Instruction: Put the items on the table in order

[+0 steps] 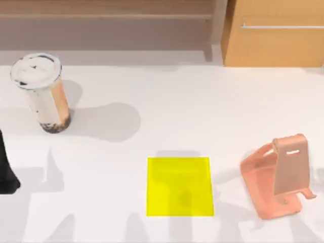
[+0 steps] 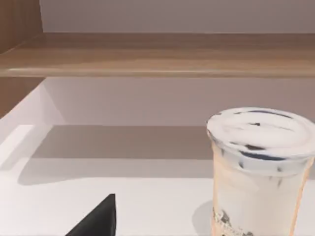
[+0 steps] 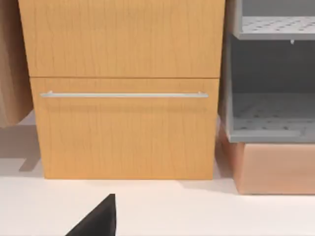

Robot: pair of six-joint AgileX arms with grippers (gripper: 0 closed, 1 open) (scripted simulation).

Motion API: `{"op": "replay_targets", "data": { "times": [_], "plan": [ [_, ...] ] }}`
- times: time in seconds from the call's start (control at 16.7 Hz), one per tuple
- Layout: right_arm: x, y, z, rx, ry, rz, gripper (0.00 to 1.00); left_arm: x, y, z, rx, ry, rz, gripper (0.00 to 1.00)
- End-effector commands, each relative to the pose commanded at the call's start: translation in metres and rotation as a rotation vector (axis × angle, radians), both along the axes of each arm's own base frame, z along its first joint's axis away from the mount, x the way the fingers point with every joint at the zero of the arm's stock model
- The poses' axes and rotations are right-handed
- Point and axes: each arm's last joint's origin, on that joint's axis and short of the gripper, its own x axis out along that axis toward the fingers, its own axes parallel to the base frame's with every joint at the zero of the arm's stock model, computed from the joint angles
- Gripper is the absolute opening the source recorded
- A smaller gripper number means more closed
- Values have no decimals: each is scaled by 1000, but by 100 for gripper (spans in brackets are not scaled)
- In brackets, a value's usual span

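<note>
A clear cup of brown bubble tea (image 1: 43, 93) with a white lid stands upright at the far left of the white table (image 1: 167, 111). In the left wrist view the cup (image 2: 258, 172) is close ahead, off to one side of a dark tip of my left gripper (image 2: 98, 221). A black piece of my left arm (image 1: 6, 172) shows at the table's left edge, nearer the front than the cup and apart from it. In the right wrist view a dark tip of my right gripper (image 3: 98, 221) hangs over bare tabletop, facing a wooden drawer cabinet (image 3: 123, 88).
A yellow square mat (image 1: 179, 186) lies flat at the front middle. A pink phone stand (image 1: 279, 177) sits at the front right. A wooden shelf (image 1: 106, 25) and the drawer cabinet (image 1: 276, 35) line the back edge; a grey rack (image 3: 270, 73) stands beside the cabinet.
</note>
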Motion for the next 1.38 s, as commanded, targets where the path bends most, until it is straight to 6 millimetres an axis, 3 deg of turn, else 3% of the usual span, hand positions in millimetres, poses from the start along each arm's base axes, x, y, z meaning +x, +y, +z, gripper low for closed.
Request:
{"op": "replay_targets", "data": {
  "times": [0.3,0.6,1.02,1.38],
  "plan": [
    [1,0,6,-48,65,-1,100,0,0,0,0,0,0,100],
    [16,-3,27,-235,383,20,100,0,0,0,0,0,0,100],
    [69,-13,49,-520,950,222,100,0,0,0,0,0,0,100],
    [121,-25,44,-645,1313,507,100,0,0,0,0,0,0,100]
  ]
}}
